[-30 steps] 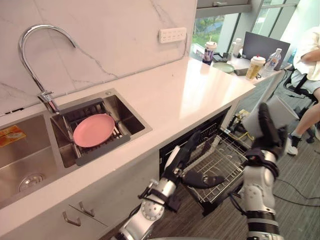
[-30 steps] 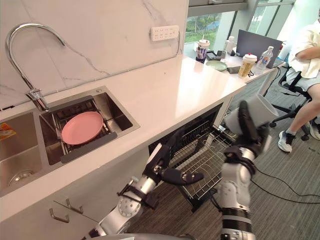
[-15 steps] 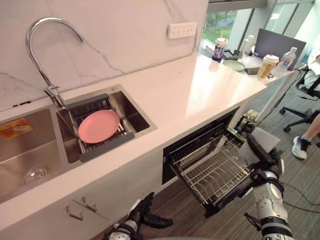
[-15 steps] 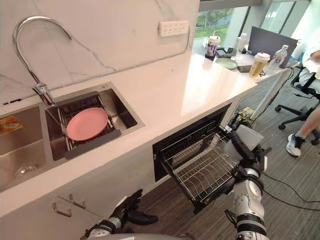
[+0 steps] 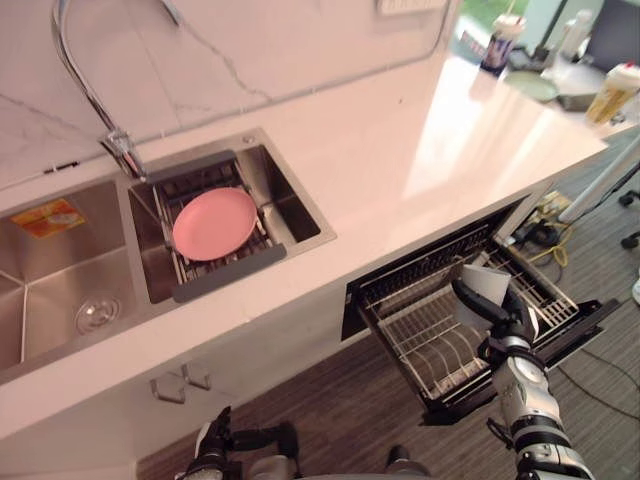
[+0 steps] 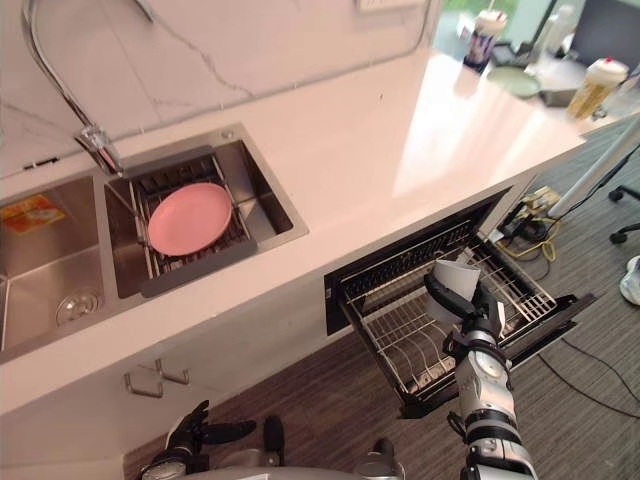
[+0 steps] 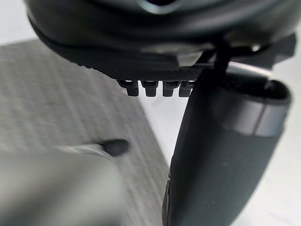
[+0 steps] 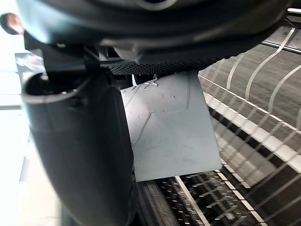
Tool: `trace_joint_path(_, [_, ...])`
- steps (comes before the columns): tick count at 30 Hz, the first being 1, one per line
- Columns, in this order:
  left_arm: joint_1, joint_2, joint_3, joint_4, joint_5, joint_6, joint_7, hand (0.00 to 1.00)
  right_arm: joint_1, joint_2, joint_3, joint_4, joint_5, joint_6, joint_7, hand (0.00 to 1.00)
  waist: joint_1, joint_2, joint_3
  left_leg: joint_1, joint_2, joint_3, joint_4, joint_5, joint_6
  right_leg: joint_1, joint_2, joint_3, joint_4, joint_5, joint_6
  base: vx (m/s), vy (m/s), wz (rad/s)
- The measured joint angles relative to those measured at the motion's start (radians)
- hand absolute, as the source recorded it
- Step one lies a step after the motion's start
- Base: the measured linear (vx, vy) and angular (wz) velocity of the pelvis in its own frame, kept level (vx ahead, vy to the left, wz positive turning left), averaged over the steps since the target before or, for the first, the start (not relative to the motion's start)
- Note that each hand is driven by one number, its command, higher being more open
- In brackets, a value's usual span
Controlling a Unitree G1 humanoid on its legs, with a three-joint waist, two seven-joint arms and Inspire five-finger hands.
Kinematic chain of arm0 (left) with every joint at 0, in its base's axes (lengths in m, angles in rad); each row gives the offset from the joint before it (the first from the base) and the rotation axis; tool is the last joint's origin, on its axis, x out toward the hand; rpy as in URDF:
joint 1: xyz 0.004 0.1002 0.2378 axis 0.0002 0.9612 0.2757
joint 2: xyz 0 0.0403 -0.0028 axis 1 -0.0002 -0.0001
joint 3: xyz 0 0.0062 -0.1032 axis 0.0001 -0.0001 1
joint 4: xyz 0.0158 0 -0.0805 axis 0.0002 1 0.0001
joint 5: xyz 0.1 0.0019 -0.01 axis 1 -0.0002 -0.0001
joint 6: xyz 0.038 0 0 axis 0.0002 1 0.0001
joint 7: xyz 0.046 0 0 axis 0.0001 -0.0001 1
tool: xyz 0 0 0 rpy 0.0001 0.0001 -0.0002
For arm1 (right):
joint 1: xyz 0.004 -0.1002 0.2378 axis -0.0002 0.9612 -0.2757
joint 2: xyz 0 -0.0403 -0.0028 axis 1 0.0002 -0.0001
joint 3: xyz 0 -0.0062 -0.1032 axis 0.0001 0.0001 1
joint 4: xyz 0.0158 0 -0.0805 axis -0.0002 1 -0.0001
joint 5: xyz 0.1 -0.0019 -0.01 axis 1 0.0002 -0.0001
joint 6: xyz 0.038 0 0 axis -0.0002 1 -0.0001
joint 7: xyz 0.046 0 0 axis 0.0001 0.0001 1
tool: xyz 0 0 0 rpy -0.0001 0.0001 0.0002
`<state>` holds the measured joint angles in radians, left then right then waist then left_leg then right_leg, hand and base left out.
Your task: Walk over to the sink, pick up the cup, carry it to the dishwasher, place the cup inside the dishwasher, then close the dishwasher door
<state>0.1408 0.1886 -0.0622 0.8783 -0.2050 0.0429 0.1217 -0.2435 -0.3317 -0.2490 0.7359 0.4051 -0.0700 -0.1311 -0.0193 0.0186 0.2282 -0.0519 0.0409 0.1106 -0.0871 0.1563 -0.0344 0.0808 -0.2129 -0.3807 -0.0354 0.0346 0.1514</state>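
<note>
My right hand [image 5: 500, 318] is shut on the grey cup [image 5: 485, 285], holding it tilted just over the pulled-out wire rack [image 5: 420, 335] of the open dishwasher. The right wrist view looks straight at the cup [image 8: 169, 127], with the thumb [image 8: 80, 150] across its side and rack wires [image 8: 249, 141] beyond. The dishwasher door [image 5: 590, 330] hangs open beneath the rack. My left hand [image 5: 215, 448] is low beside the cabinet front, open and holding nothing.
A pink plate [image 5: 214, 222] lies on a drain rack in the steel sink [image 5: 300, 215] under a curved faucet [image 5: 85, 90]. Drink cups [image 5: 500, 45] stand on a desk beyond the far end of the white counter [image 5: 400, 160]. Cabinet handles [image 5: 180, 380] jut out below the sink.
The camera has tilted down. My right hand has come down with the cup to just over the rack. My left hand has dropped from the rack's front to low by the cabinet.
</note>
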Motion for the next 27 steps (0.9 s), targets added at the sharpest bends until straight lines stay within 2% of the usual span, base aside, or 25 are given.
trace_joint_path(5, [-0.038,-0.017,0.035,0.008,-0.184,0.023,-0.013,1.0,-0.108,-0.059,0.002,0.078,-0.059,0.0,0.004,0.0,0.024,0.03,0.107,-0.072,-0.005,-0.048,0.001,0.031,0.002,-0.05,0.0,-0.043,0.025,-0.001,-0.005,-0.03,0.01,0.32])
trace_joint_path(8, [-0.067,-0.019,0.049,0.02,-0.209,0.016,-0.009,1.0,-0.138,-0.072,0.031,0.082,-0.098,0.0,0.006,0.0,0.032,0.043,0.158,-0.094,-0.006,-0.078,0.001,0.042,0.003,-0.067,-0.001,-0.062,0.053,-0.01,-0.019,-0.04,0.007,0.23])
trace_joint_path(17, [-0.108,-0.011,0.066,0.027,-0.247,0.033,0.009,1.0,-0.198,-0.076,0.145,0.152,-0.161,0.001,0.012,0.0,0.065,0.06,0.212,-0.163,0.0,-0.107,0.001,0.062,-0.001,-0.149,-0.005,-0.06,0.121,-0.047,-0.027,-0.05,-0.003,0.11])
trace_joint_path(18, [-0.121,-0.008,0.066,0.036,-0.251,0.042,0.008,1.0,-0.209,-0.079,0.149,0.168,-0.173,0.006,0.011,1.0,0.071,0.061,0.216,-0.17,0.0,-0.107,0.001,0.064,-0.002,-0.156,-0.005,-0.06,0.125,-0.048,-0.027,0.0,0.0,0.0])
trace_joint_path(27, [-0.166,-0.004,0.061,0.071,-0.245,0.042,0.009,1.0,-0.271,-0.086,0.203,0.22,-0.196,0.027,-0.017,1.0,0.083,0.06,0.221,-0.165,0.009,-0.104,0.001,0.07,-0.005,-0.171,-0.007,-0.055,0.171,-0.074,-0.029,0.0,-0.014,0.0])
